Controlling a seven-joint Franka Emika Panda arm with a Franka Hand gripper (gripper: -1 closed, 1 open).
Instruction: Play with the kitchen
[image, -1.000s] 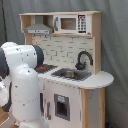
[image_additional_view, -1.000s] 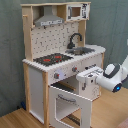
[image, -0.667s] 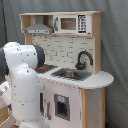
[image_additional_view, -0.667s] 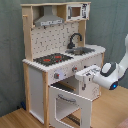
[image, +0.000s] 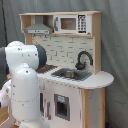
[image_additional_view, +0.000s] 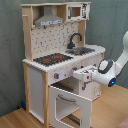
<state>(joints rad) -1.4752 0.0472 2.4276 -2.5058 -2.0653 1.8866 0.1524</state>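
The kitchen (image: 88, 86) (image_additional_view: 36, 80) is a tall white and light-wood toy with a black-red stovetop (image_additional_view: 52, 59), a black faucet (image: 83, 57) (image_additional_view: 74, 38) over a sink (image: 70, 74) (image_additional_view: 83, 50), a brick-tile-patterned back and a grey hood (image_additional_view: 49, 21). In the second exterior view its windowed oven door (image_additional_view: 67, 104) hangs open, swung outward. My gripper (image_additional_view: 80, 75) hovers just above the door's top edge, close to the knob panel. In the first exterior view the white arm (image: 24, 85) hides the gripper and the kitchen's left front.
A toy microwave (image: 70, 23) (image_additional_view: 75, 11) sits in the upper shelf. A grey curtain (image: 114, 45) hangs behind the kitchen. A wooden floor (image_additional_view: 15, 120) lies underneath. The rounded counter end (image: 102, 78) juts out beside the sink.
The arm has moved in toward the kitchen front: leftward in the second exterior view, and it covers more of the stove side in the first exterior view. The oven door stays open.
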